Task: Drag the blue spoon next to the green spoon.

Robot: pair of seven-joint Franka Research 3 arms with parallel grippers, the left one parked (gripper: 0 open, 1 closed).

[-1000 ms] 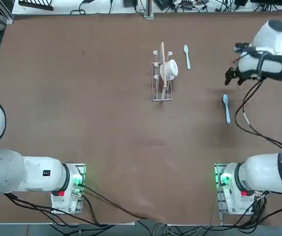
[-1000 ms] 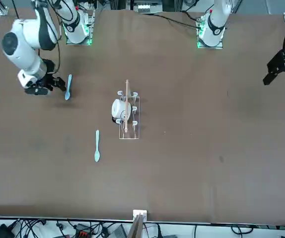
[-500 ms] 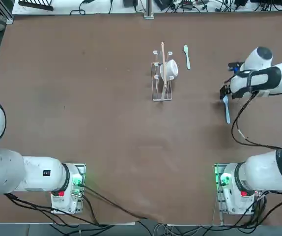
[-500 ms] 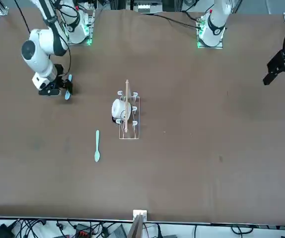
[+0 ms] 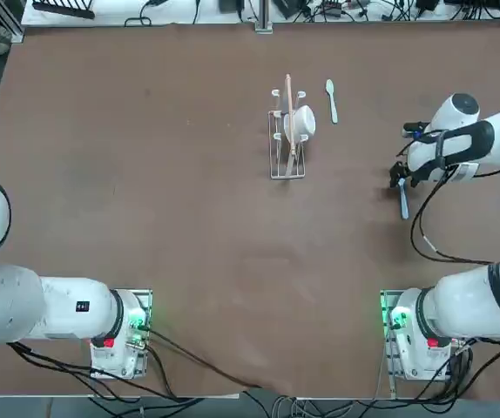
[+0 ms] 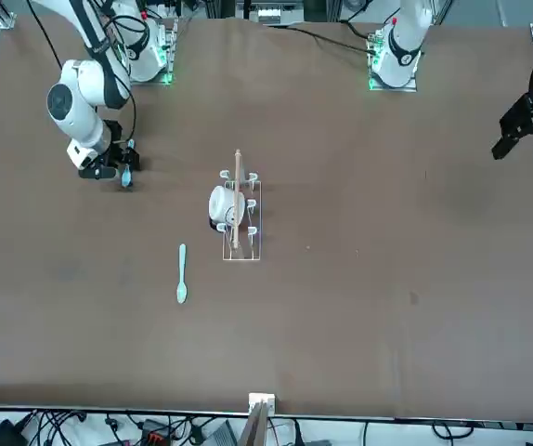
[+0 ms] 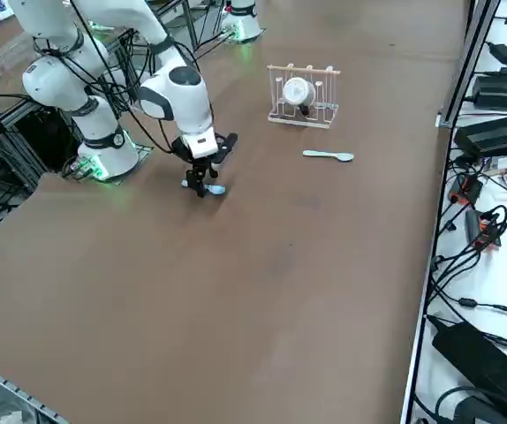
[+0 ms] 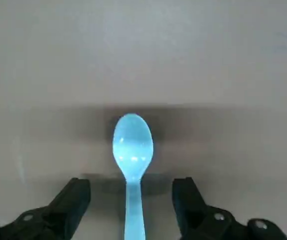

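Straddling glossy blue spoon [image 8: 132, 150], parted right jaws

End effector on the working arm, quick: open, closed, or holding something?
Right end effector: open, straddling the blue spoon handle just behind the bowl, down at the table, not gripping it yet.

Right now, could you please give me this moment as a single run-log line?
right gripper: open, fingers straddling handle of blue spoon, no grasp | green spoon: far side, beside rack | drag: not yet done
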